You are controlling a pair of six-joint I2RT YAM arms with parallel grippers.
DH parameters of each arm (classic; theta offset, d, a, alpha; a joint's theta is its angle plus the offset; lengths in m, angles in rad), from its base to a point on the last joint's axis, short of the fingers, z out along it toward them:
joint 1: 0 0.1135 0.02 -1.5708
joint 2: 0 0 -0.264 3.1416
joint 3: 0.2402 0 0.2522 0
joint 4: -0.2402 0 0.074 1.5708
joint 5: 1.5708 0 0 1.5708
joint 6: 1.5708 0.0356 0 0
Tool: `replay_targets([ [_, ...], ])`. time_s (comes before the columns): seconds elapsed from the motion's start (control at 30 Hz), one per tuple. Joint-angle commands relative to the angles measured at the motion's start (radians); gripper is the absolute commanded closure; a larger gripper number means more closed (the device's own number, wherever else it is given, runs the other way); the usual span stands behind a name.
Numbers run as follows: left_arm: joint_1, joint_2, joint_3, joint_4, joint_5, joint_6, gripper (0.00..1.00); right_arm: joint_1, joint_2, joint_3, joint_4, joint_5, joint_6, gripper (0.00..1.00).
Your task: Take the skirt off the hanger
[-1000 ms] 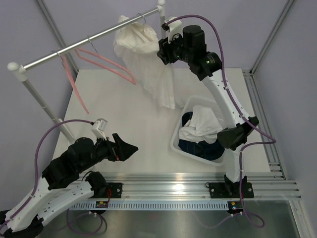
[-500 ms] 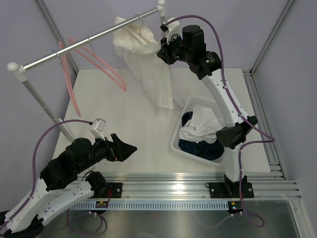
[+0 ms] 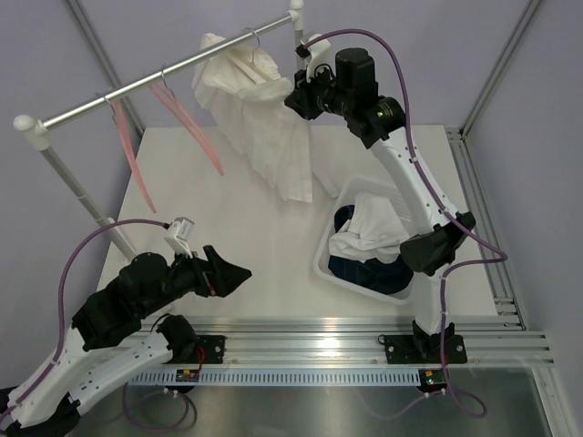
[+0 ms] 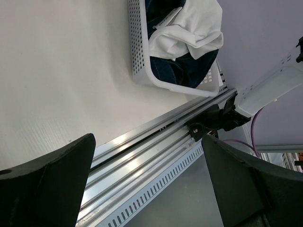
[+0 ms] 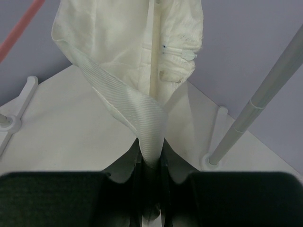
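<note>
Right gripper [image 5: 151, 163] pinched waistband edge of white fabric skirt [image 5: 124, 97] hung on silver metal rail [image 3: 164, 77]; left gripper [image 3: 239, 275] spread wide above bare white table [image 3: 246, 218], near front edge

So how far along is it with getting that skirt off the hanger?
Only the first step looks done: the right gripper is shut on a band of the white skirt. In hand is that grip, up by the rail. Left to do: the skirt is not yet off its hanger, which hooks over the rail. The left gripper hangs open over the table, holding nothing.
</note>
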Motion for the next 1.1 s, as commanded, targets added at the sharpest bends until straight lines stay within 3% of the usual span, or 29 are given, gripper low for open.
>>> replay_targets([
  [0.0,0.003,0.018,0.048,0.073,0.027,0.016,0.01,-0.002,-0.142,-0.082,0.194,-0.052,0.075,1.00],
  [0.43,0.003,0.009,0.048,0.107,0.070,-0.005,0.03,-0.002,-0.254,-0.130,0.282,-0.001,0.127,1.00],
  [0.57,0.003,0.013,0.054,0.109,0.073,-0.004,0.03,-0.002,-0.309,-0.211,0.367,0.006,0.141,1.00],
  [0.73,0.003,0.018,0.054,0.141,0.105,-0.011,0.04,-0.002,-0.294,-0.137,0.282,-0.008,0.133,1.00],
  [0.93,0.001,0.059,0.108,0.250,0.171,-0.008,0.06,-0.001,-0.434,-0.352,0.303,-0.009,0.115,1.00],
  [1.07,0.001,0.145,0.222,0.345,0.223,0.010,0.06,0.004,-0.565,-0.505,0.274,-0.026,0.106,1.00],
])
